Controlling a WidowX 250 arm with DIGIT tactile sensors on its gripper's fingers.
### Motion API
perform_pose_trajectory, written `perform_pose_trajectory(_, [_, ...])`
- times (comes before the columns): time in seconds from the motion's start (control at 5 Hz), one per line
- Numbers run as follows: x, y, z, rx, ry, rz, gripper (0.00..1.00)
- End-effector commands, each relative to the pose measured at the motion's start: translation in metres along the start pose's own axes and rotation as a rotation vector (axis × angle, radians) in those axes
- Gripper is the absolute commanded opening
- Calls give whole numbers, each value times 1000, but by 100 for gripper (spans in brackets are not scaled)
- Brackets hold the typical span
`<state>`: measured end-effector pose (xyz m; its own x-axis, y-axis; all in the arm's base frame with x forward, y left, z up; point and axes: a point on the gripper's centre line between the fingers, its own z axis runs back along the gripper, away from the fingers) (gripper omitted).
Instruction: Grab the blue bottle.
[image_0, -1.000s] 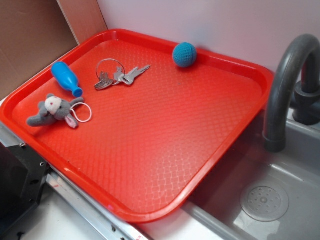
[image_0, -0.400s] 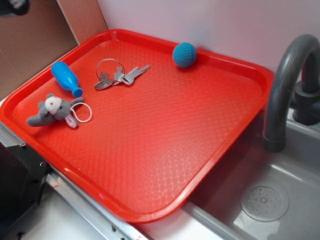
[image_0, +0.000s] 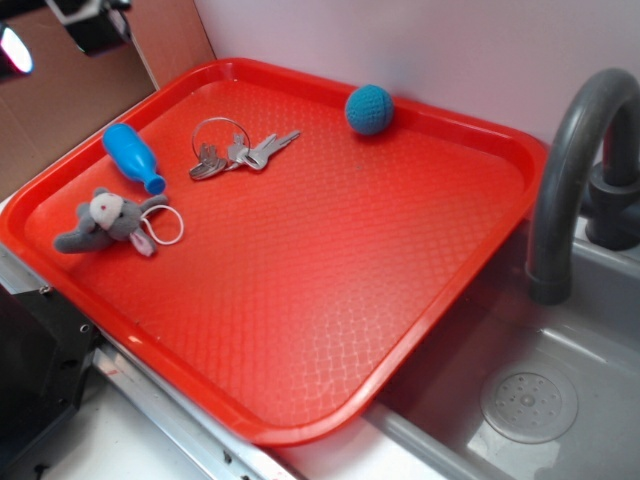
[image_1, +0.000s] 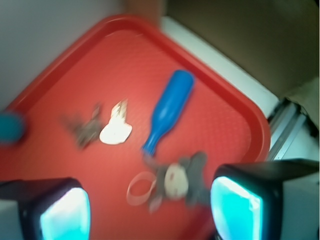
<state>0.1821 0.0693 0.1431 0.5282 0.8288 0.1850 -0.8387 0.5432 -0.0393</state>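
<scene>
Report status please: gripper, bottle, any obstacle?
Gripper open, high over tray, holding nothing. Bottle lying flat near left rim, untouched. Plush and keys close beside it, not touching.

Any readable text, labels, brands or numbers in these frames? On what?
None readable. The bright blue plastic bottle, the red plastic tray, the grey plush toy and the teal crocheted ball show no print. The metal keys are too small to read; the wrist view is blurred.

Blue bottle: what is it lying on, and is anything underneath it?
The blue bottle lies on its side directly on the red tray, neck toward the plush mouse. Nothing shows beneath it; the strip of tray under its body is covered. The open gripper is above, apart.
</scene>
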Motion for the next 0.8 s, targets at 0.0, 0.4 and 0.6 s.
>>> perform_pose_trajectory(0.0, [38, 19, -52, 62, -76, 124, 100])
perform_pose_trajectory(0.4, [52, 25, -88, 82, -128, 123, 100])
perform_pose_trajectory(0.6, [51, 26, -111, 66, -173, 84, 100])
